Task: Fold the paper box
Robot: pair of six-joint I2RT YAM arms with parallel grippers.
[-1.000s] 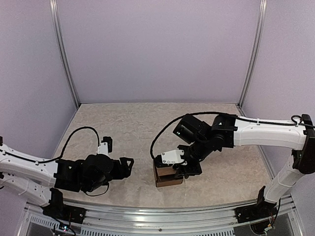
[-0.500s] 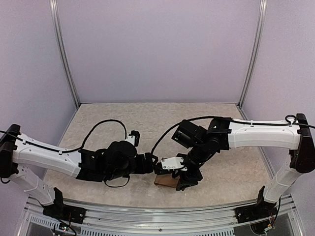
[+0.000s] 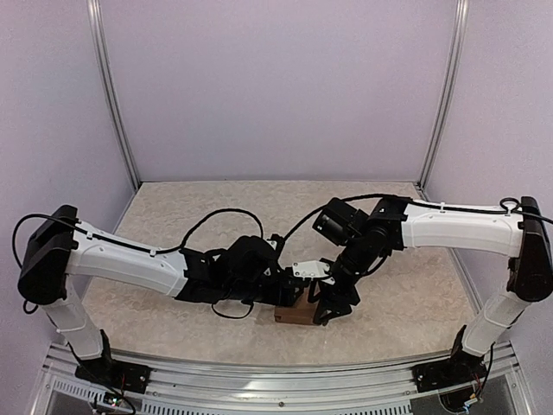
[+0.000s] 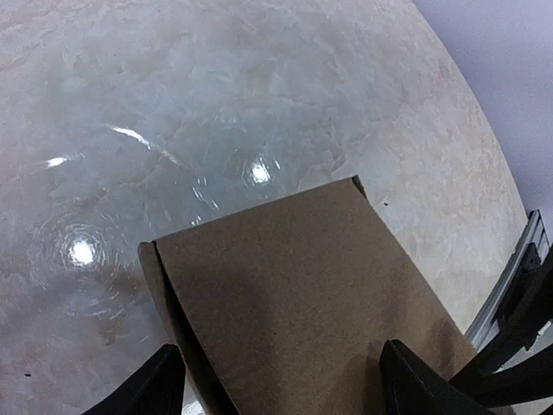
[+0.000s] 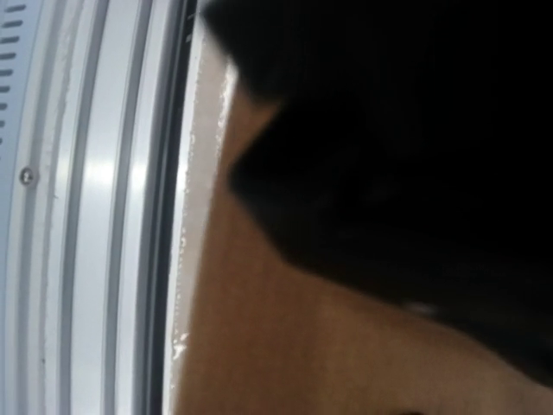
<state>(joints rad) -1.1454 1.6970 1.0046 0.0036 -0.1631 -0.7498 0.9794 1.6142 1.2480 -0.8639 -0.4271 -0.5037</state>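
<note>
Both arms reach to the paper box (image 3: 292,313), which stands on the marbled surface (image 3: 199,216) near its front edge. Only the left wrist camera shows the left gripper (image 4: 285,385) spread wide, one finger over the box's top. The right gripper (image 3: 331,303) crowds the box's right side. Its own view is dark blur, so its grip cannot be told.

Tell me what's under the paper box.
The paper box appears to rest on the marbled table; only tabletop shows beyond its far edges. The patch directly beneath is hidden by the cardboard.
</note>
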